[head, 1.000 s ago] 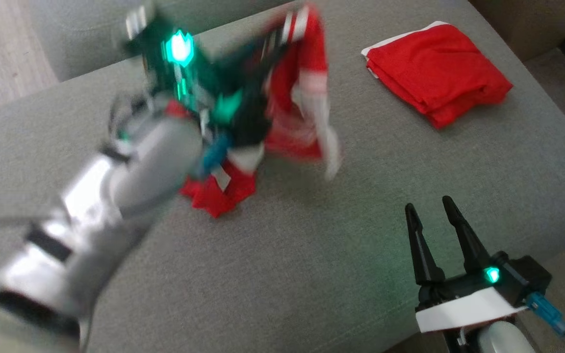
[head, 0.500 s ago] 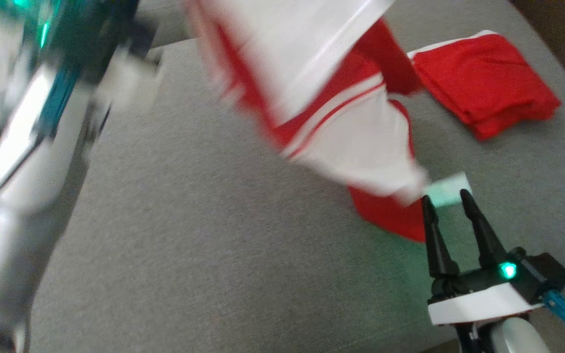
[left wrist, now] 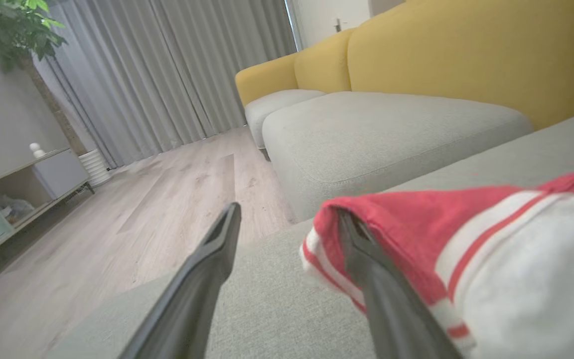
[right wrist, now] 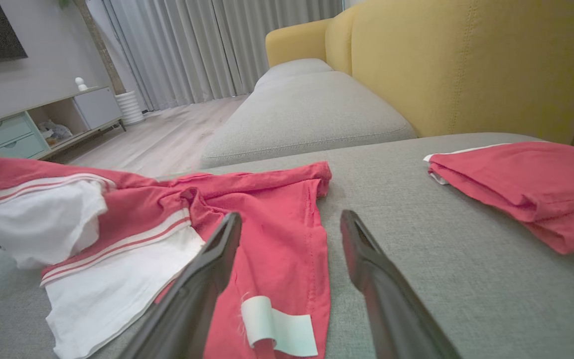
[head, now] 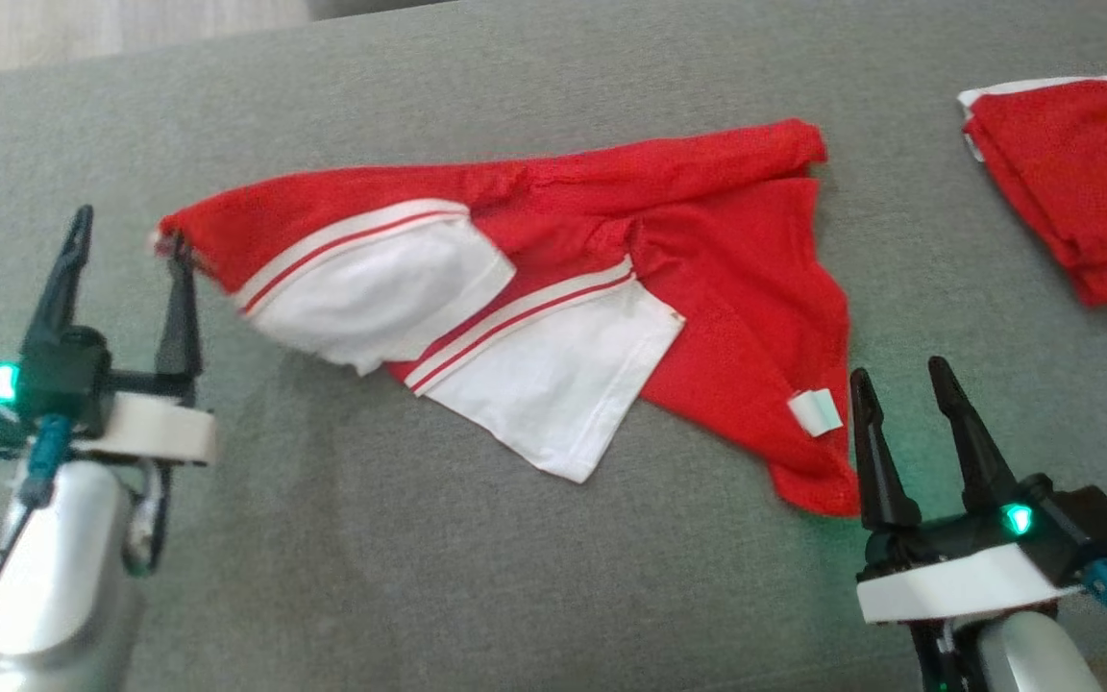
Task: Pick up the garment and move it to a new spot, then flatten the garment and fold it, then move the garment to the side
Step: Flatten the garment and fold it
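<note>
Head view, left to right: the left gripper (head: 131, 231) stands with fingers spread, clamping nothing; one corner of the garment (head: 726, 288) lies against its finger nearest the cloth. That red-and-white garment lies rumpled across the grey cushion (head: 419, 577) between both grippers, a white tag (head: 815, 411) near its lower hem. Just beside that hem, the right gripper (head: 899, 370) is spread and empty. Far right lies a folded red cloth (head: 1072, 173), apart.

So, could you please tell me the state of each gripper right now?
Left gripper: open, red-and-white garment corner against one finger.
Right gripper: open, holding nothing.
</note>
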Tool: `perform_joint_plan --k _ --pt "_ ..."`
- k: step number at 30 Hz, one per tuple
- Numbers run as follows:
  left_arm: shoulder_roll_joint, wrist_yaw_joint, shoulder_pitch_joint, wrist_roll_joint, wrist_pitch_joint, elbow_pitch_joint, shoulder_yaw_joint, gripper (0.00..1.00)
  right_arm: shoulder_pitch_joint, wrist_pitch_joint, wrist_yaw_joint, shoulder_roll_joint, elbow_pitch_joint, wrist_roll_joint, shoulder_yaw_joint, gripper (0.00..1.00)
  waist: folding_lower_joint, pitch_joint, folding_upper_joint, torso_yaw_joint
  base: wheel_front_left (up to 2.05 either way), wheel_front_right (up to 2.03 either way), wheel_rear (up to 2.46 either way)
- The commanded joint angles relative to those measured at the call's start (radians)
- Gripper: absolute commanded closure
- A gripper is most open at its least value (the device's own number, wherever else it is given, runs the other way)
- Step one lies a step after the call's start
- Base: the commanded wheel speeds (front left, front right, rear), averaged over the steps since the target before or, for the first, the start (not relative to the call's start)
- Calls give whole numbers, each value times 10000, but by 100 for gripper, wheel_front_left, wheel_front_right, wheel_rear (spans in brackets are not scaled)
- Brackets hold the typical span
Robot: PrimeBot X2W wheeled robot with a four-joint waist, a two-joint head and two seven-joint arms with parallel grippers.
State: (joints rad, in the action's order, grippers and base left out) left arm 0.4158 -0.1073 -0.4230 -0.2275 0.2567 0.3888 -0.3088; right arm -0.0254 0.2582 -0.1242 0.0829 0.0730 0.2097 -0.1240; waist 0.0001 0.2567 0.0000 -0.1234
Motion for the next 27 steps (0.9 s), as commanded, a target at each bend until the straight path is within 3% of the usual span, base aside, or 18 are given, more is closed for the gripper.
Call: perform_joint_plan --k 1,3,6,15,20,27 --pt "30 -127 -169 43 51 -317 497 0 278 36 -65 162 -269 -33 -186 0 -1 15 0 133 0 0 0" --pt "-464 -455 340 67 51 -147 773 0 274 36 -65 168 -229 -17 -338 0 -1 -45 0 254 0 0 0" --pt "-932 -614 848 -21 51 22 1001 0 248 36 -65 182 -194 -2 -366 0 -1 -110 0 321 0 0 0" --pt "-2700 1440 1564 -557 51 -11 520 0 219 36 -65 151 -159 21 -389 0 -1 -135 0 349 0 0 0" --pt "-3106 1762 1065 -560 49 1159 189 0 324 36 -65 197 -148 53 -579 0 -1 -37 0 171 0 0 0" --pt "-3231 1745 339 -810 48 2255 506 0 342 36 -65 247 -149 72 -584 0 -1 23 0 -120 0 0 0"
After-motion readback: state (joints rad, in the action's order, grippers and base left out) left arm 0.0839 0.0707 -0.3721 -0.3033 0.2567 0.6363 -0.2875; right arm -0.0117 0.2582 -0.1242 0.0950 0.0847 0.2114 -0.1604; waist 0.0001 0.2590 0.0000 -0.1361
